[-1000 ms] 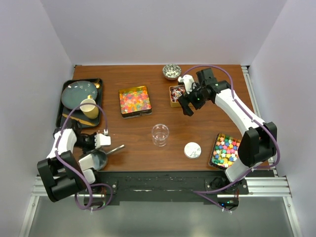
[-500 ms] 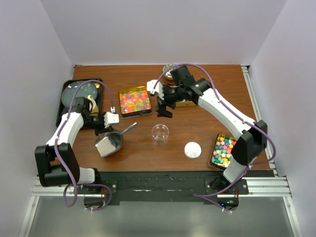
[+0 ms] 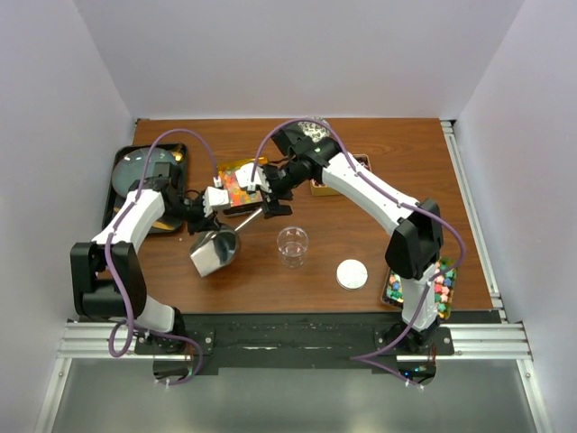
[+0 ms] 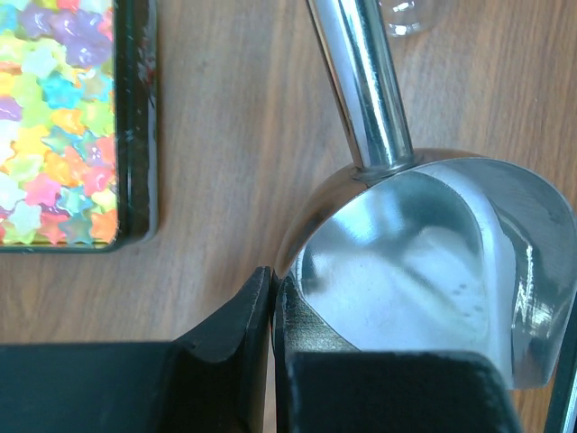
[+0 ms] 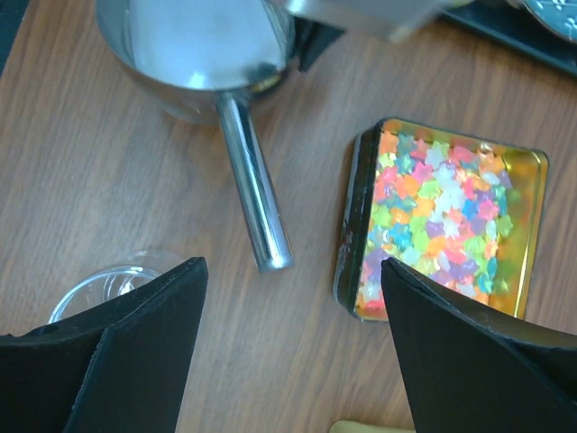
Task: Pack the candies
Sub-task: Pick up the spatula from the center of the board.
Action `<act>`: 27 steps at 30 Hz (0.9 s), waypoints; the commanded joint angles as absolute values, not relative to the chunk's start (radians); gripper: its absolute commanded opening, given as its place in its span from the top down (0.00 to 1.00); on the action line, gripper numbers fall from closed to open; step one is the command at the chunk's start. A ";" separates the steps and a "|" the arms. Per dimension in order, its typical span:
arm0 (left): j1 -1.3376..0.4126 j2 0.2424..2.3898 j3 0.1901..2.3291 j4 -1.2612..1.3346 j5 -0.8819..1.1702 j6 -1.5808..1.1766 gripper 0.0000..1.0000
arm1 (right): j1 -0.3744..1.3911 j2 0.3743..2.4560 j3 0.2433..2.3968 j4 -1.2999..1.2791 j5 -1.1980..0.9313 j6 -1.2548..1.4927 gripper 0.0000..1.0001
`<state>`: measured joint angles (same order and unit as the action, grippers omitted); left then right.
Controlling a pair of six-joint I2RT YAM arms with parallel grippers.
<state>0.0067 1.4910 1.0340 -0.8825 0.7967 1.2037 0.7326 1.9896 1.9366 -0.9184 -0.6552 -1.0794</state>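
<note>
**Scooping step, before the first load.** The left gripper (image 4: 273,298) has its fingers pressed together on the rim of a metal scoop (image 4: 406,262). It holds the scoop tilted above the table, and the bowl looks empty. The handle (image 5: 252,180) points away from the left fingers towards the right gripper (image 5: 290,271). That gripper's fingers are spread wide and grip nothing, and the free end of the handle lies directly beneath the gap between them.

The nearest candies (image 5: 442,216) are star-shaped and many-coloured. They fill an open tin (image 5: 353,225) just beside the right gripper and just to one side of the left fingertips, with none lifted out yet. An empty glass (image 3: 293,245) stands near the right gripper, on the side away from the tin, and a round white lid (image 3: 352,273) lies farther off beyond it.

*Judgement:* the step in hand appears to be readying the scoop, possibly by passing it between the arms. Packing itself has not begun.

*Next move:* if the right gripper is to take the handle, it must descend and centre its fingers on it. It should then close firmly before the left fingers let go. Otherwise, the left arm must dip the scoop's mouth into the tin.
</note>
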 commanded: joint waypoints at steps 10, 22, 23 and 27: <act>-0.081 1.531 1.129 -0.790 0.888 1.026 1.00 | 0.765 2.056 2.042 -0.993 -0.735 -1.137 0.26; -0.101 1.539 1.157 -0.744 0.910 0.945 1.00 | 0.772 2.068 1.997 -0.974 -0.729 -1.135 0.42; -0.101 1.540 1.158 -0.739 0.917 0.940 1.00 | 0.772 2.068 1.997 -0.979 -0.729 -1.135 0.43; -0.101 1.551 1.181 -0.730 0.923 0.914 1.00 | 0.772 2.071 1.990 -0.991 -0.719 -1.146 0.46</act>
